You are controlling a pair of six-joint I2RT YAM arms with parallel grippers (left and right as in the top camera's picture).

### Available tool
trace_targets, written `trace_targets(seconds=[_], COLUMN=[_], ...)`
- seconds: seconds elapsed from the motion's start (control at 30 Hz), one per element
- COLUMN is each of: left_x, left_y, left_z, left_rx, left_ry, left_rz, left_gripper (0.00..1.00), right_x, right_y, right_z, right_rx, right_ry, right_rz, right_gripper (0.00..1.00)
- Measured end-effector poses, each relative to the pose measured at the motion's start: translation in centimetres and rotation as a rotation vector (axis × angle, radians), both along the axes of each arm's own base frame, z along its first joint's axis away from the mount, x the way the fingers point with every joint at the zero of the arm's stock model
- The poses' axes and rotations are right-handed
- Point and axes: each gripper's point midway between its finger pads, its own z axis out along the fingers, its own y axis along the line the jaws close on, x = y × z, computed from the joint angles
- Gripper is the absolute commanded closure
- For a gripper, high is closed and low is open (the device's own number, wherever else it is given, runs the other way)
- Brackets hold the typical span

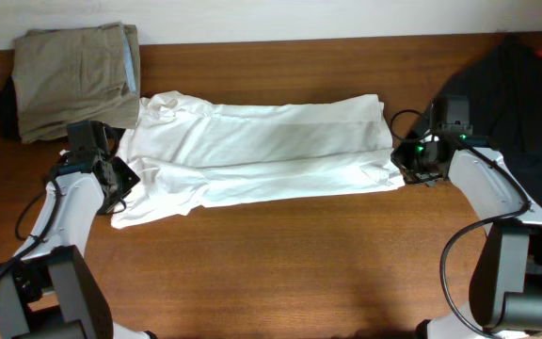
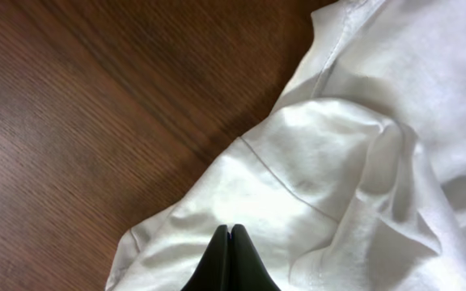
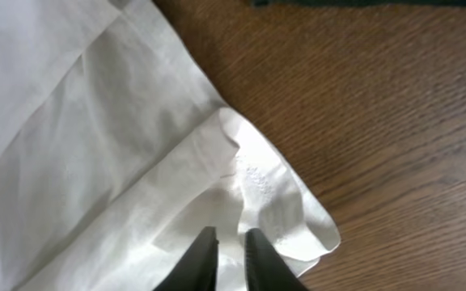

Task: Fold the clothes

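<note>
Two grippers are seen from overhead at the ends of the white T-shirt (image 1: pixel 271 151), which is laid as a long left-to-right band across the middle of the wooden table (image 1: pixel 280 273). The left gripper (image 1: pixel 120 179) is set at its left end, the right gripper (image 1: pixel 408 158) at its right end. Khaki trousers (image 1: pixel 69 75) are folded at the far left; a dark garment (image 1: pixel 516 104) is heaped at the far right.

From the left wrist, the fingers are seen pressed together over rumpled white cloth; whether any is caught cannot be told.

From the right wrist, the fingers are held slightly apart above the shirt's near corner, with cloth showing in the gap; whether it is pinched cannot be told.
</note>
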Motion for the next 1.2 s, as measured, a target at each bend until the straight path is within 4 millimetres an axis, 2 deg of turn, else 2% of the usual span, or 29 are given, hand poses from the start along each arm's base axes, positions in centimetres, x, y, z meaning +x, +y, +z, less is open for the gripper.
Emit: trace_targets(seconds=[0.03, 0.13, 0.23, 0.3, 0.33, 0.5, 0.63, 0.67, 0.7, 0.73, 0.83, 0.93, 0.97, 1.03, 1.07, 1.1, 1.2], left_x=[-0.1, -0.1, -0.1, -0.2, -0.2, -0.2, -0.2, -0.2, -0.2, -0.2, -0.2, -0.2, -0.2, -0.2, -0.1, -0.2, -0.2], left_y=[0.0, 0.0, 0.0, 0.0, 0.0, 0.0, 0.0, 0.0, 0.0, 0.0, 0.0, 0.0, 0.0, 0.0, 0.0, 0.0, 0.0], left_z=[0.0, 0.0, -0.1, -0.1, -0.1, -0.1, -0.1, -0.1, -0.1, -0.1, -0.1, -0.1, -0.1, -0.1, -0.1, -0.1, -0.1], left_rx=[-0.001, 0.000, 0.000, -0.001, -0.001, -0.001, -0.001, -0.001, -0.001, -0.001, -0.001, -0.001, -0.001, -0.001, 0.000, -0.001, 0.004], left_ry=[0.003, 0.005, 0.007, 0.008, 0.007, 0.007, 0.008, 0.007, 0.007, 0.007, 0.007, 0.007, 0.007, 0.008, 0.007, 0.007, 0.011], left_rz=[0.000, -0.003, -0.003, -0.003, -0.003, -0.003, -0.003, -0.003, -0.003, -0.003, -0.003, -0.003, -0.003, -0.003, -0.003, -0.003, -0.019], left_gripper=[1.00, 0.99, 0.99, 0.99, 0.99, 0.98, 0.98, 0.99, 0.98, 0.98, 0.98, 0.98, 0.98, 0.98, 0.98, 0.99, 0.99], right_x=[0.0, 0.7, 1.5, 1.9, 2.2, 2.5, 3.2, 3.3, 3.4, 3.5, 3.9, 6.4, 7.4, 8.1, 8.2, 8.2, 8.0], right_y=[0.1, -0.3, -0.4, -0.4, -0.4, -0.5, 0.4, 0.5, 0.5, 0.4, 0.4, -0.4, -0.9, -1.1, -1.3, -1.9, -2.5], right_z=[0.0, -0.2, -2.6, -2.5, -2.4, -2.5, -4.4, -4.3, -4.3, -4.2, -3.9, -2.1, -1.4, -0.9, -0.9, -0.9, -0.4], right_rx=[-0.004, -0.027, -0.029, -0.032, -0.036, -0.037, -0.026, -0.024, -0.024, -0.025, -0.029, -0.070, -0.094, -0.111, -0.121, -0.157, -0.209], right_ry=[-0.002, -0.023, -0.010, -0.025, -0.038, -0.049, -0.044, -0.050, -0.055, -0.059, -0.072, -0.162, -0.209, -0.244, -0.248, -0.246, -0.212], right_rz=[0.010, 0.015, 0.020, 0.025, 0.030, 0.030, 0.054, 0.054, 0.054, 0.054, 0.053, 0.036, 0.026, 0.028, 0.022, 0.014, 0.049], right_gripper=[0.37, 0.43, 0.50, 0.64, 0.67, 0.67, 0.85, 0.87, 0.94, 0.96, 0.96, 0.96, 0.63, 0.28, 0.17, 0.11, 0.07])
